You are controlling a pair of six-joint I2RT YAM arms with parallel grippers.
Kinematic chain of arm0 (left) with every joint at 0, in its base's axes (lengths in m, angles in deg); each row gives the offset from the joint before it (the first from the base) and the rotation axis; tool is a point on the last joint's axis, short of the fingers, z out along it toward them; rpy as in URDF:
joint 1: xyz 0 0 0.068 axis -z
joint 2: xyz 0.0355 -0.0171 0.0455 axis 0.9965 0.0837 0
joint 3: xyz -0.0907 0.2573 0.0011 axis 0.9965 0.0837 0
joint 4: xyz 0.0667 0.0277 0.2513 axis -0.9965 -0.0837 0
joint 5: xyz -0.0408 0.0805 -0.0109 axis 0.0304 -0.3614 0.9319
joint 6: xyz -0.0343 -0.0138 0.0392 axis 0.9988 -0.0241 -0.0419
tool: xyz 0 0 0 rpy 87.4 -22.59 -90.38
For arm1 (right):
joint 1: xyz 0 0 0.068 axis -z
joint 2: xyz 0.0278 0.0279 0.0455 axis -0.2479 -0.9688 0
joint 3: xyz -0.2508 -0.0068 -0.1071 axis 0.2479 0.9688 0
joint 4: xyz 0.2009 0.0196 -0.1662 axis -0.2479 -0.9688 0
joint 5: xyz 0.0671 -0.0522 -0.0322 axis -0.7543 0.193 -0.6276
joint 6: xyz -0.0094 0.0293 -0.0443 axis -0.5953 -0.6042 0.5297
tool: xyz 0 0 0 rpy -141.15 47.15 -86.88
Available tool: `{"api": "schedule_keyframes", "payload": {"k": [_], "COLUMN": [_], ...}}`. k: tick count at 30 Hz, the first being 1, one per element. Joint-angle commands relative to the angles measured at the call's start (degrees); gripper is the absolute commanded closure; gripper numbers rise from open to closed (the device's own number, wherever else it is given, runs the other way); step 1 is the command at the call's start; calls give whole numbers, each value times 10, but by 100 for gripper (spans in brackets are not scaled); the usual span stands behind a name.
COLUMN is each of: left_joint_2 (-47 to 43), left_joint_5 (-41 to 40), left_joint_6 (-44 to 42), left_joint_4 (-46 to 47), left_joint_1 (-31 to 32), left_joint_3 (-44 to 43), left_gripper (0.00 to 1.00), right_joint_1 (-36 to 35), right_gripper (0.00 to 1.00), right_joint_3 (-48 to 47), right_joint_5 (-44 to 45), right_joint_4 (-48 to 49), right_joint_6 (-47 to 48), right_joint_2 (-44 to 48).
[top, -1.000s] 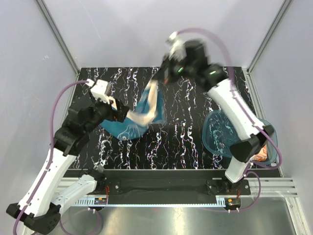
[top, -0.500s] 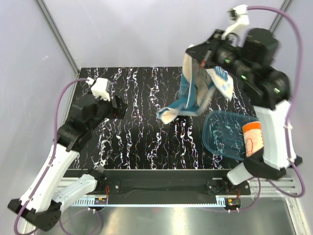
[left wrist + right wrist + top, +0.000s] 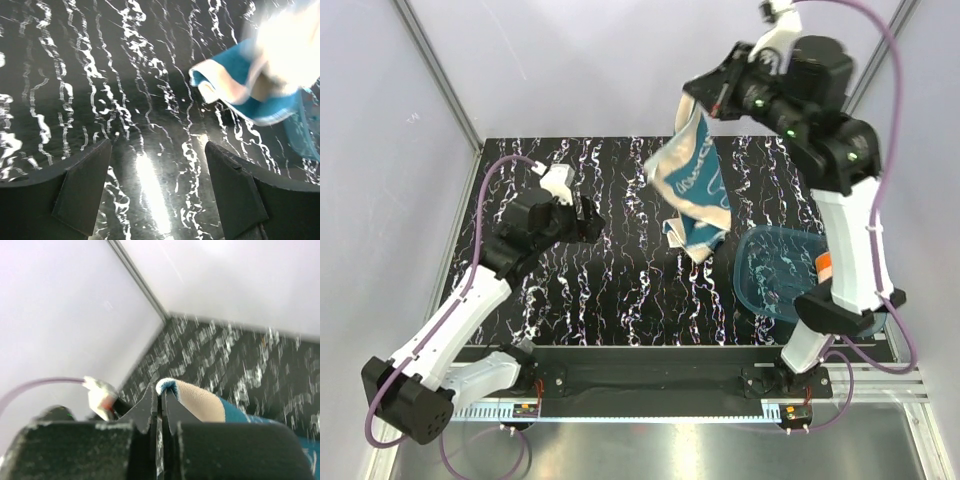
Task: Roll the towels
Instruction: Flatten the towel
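Teal towel (image 3: 692, 185) hangs over the middle-right of the black marbled table (image 3: 620, 290), and we take the scene from the left. At the left, the left gripper (image 3: 582, 218) hovers over the table with its fingers (image 3: 82, 185) spread wide and nothing between them. Bare tabletop shows in the gap in its wrist view. To its right, well apart from it, the towel dangles by one upper edge. We see white swirls on its teal face and the cream underside at the folds. Its lower end is fairly sharp in the left wrist view, but we cannot tell whether it touches the table. At the towel's top, the right gripper (image 3: 705, 100) sits high above the table, its two fingers pressed together on the towel's edge. Farthest right, the translucent blue tray (image 3: 765, 285) lies on the table, just beside the towel's lower end in the overhead view.
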Motion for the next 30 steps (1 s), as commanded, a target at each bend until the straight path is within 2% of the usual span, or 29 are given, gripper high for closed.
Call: {"api": "schedule_keyframes", "payload": {"k": [1, 3, 6, 9, 13, 15, 16, 19, 22, 25, 28, 30], "left_joint_2": [3, 14, 51, 99, 191, 234, 273, 317, 309, 308, 310, 299], "left_joint_5": [30, 30, 37, 38, 27, 23, 28, 59, 62, 35, 16, 15], "left_joint_6": [18, 16, 14, 33, 75, 93, 113, 116, 86, 60, 72, 96], "left_joint_4": [73, 80, 90, 104, 133, 115, 111, 125, 187, 202, 183, 165], "left_joint_1": [3, 3, 3, 3, 3, 3, 4, 21, 64, 105, 119, 122], "left_joint_3": [5, 3, -2, -8, -19, -54, -64, -70, -24, 4, 25, 43], "left_gripper": [20, 20, 20, 20, 20, 20, 20, 21, 22, 25, 32, 40], "right_joint_1": [0, 0, 0, 0, 0, -1, 0, 0, 0, 0, 0, 0], "right_gripper": [100, 100, 100, 100, 100, 100, 100, 100, 100, 100, 100, 100], "right_joint_3": [-38, -39, -25, 59, 257, 310, 340, 358, 385, 410, 420, 427], "right_joint_5": [5, 17, 69, 117, 175, 205, 206, 205, 208, 203, 201, 200], "right_joint_4": [134, 168, 160, 142, 155, 165, 161, 122, 111, 111, 109, 108], "right_joint_6": [12, 13, 30, 51, 64, 65, 62, 55, 52, 50, 47, 47], "right_joint_2": [63, 91, 136, 201, 307, 353, 361, 363, 366, 368, 366, 366]}}
